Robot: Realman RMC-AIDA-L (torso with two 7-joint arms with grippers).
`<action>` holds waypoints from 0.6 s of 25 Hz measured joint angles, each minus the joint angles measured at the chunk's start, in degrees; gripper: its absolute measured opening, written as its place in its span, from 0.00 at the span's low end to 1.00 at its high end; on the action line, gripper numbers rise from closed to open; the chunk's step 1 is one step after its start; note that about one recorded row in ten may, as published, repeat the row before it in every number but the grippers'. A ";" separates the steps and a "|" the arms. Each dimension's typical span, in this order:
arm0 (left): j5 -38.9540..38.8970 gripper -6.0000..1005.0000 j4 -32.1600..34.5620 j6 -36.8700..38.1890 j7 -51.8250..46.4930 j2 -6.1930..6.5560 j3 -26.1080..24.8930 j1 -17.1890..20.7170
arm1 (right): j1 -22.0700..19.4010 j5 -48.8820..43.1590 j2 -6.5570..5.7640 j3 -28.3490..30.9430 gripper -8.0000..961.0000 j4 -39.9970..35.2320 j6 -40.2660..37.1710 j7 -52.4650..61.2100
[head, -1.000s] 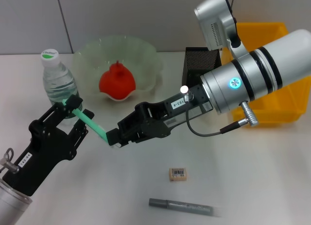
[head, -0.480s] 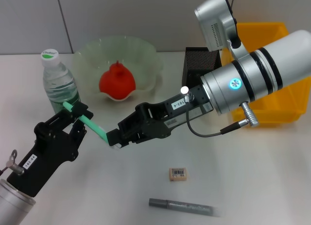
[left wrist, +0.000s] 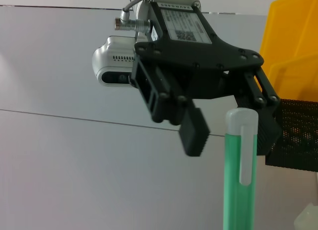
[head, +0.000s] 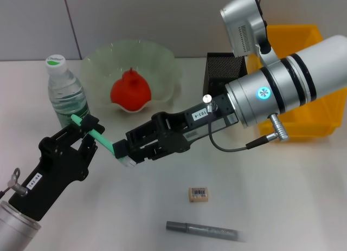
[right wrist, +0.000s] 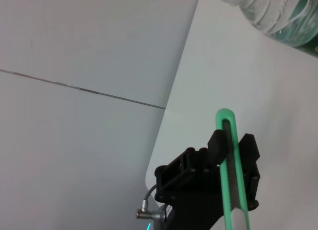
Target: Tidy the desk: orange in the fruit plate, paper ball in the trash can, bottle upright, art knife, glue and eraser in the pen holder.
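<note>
Handover in mid-air: the slim green plastic art knife (head: 100,135) slants between the left gripper (head: 81,133), clamped on its upper end, and the right gripper (head: 126,154), fingers spread around its lower end. The black mesh pen holder (head: 221,72) stands nearer the right arm.

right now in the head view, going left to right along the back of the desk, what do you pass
water bottle → green fruit plate holding the orange → black mesh pen holder → yellow bin
</note>
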 joint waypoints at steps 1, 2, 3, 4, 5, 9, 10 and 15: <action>0.00 0.21 0.00 0.00 -0.12 0.00 -0.07 -0.01 | -0.01 0.18 0.00 0.01 0.45 -0.01 0.00 -0.02; 0.00 0.21 0.00 0.00 -0.12 0.00 -0.07 -0.01 | -0.02 0.22 0.00 0.01 0.49 -0.03 -0.01 -0.06; 0.00 0.21 0.01 0.00 -0.20 0.00 -0.19 -0.02 | -0.07 0.24 0.00 0.02 0.52 -0.09 -0.04 -0.16; 0.00 0.21 0.02 0.00 -0.34 0.00 -0.39 -0.02 | -0.18 0.29 0.00 0.01 0.56 -0.24 -0.13 -0.40; 0.00 0.21 0.02 -0.04 -0.72 0.00 -0.67 -0.02 | -0.38 0.33 0.00 0.02 0.59 -0.49 -0.28 -0.74; -0.06 0.21 0.10 0.10 -4.42 0.07 -2.00 0.27 | -2.93 0.48 -0.31 0.41 0.69 -3.22 -1.31 -3.69; -0.06 0.21 0.22 0.29 -6.07 0.12 -2.71 0.35 | -3.92 0.65 -0.46 0.84 0.71 -4.05 -1.85 -4.86; -0.07 0.21 1.51 0.72 -18.35 0.63 -6.80 0.53 | -10.75 5.25 -2.43 5.97 0.82 -5.87 -8.38 -16.54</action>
